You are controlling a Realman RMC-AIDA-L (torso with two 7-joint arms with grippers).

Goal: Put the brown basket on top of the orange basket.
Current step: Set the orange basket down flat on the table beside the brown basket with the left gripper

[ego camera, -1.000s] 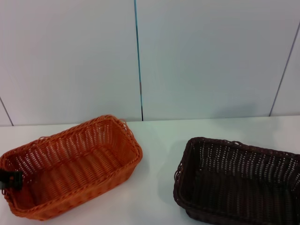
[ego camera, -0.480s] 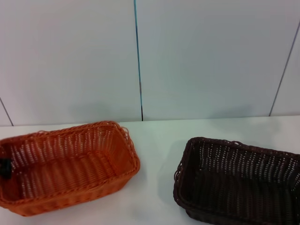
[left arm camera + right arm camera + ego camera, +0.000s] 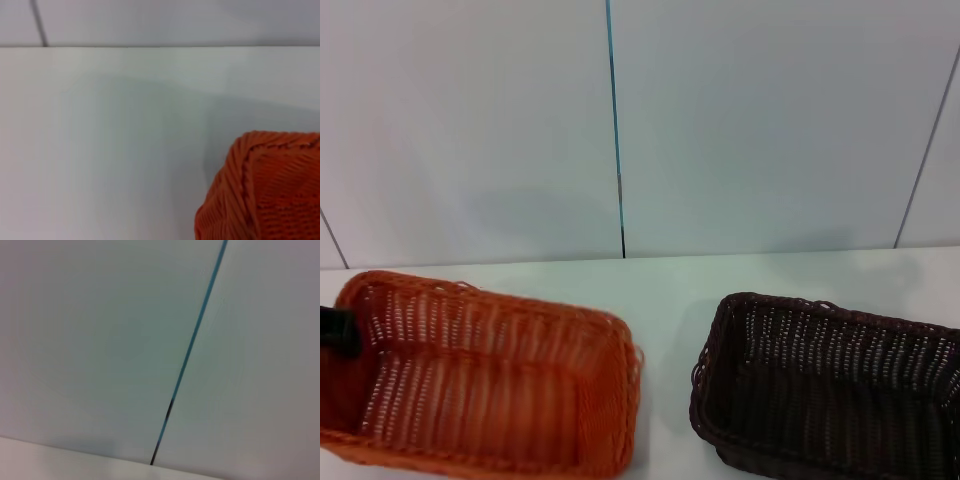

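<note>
Left gripper [image 3: 338, 332] is clamped on the orange basket's [image 3: 490, 385] left end rim at the desk's [image 3: 660, 285] front-left, apparently to reposition it as the base. The brown basket [image 3: 825, 385] sits untouched at front-right; right gripper out of view.

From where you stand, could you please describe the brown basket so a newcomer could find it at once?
Start at the white table in front of the pale panelled wall. On its right side, near the front edge, sits the brown basket, rectangular and woven. Its neighbour, the orange basket, is bright orange and lies to the left.
</note>
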